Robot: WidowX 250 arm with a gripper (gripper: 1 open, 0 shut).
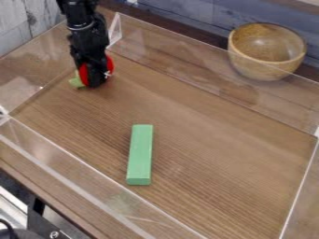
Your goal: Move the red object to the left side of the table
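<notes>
The red object [91, 74], a small round red toy fruit with a bit of green at its left, is at the back left of the table [212, 121], right at the tabletop. My black gripper [89, 72] comes down on it from above and is shut on it. The fingers cover much of the fruit, so I cannot tell whether it rests on the wood or hangs just above it.
A long flat green block [141, 154] lies in the middle front of the table. A round wooden bowl [266, 50] stands at the back right. Low clear acrylic walls [37, 47] edge the tabletop, one close to the left of the gripper.
</notes>
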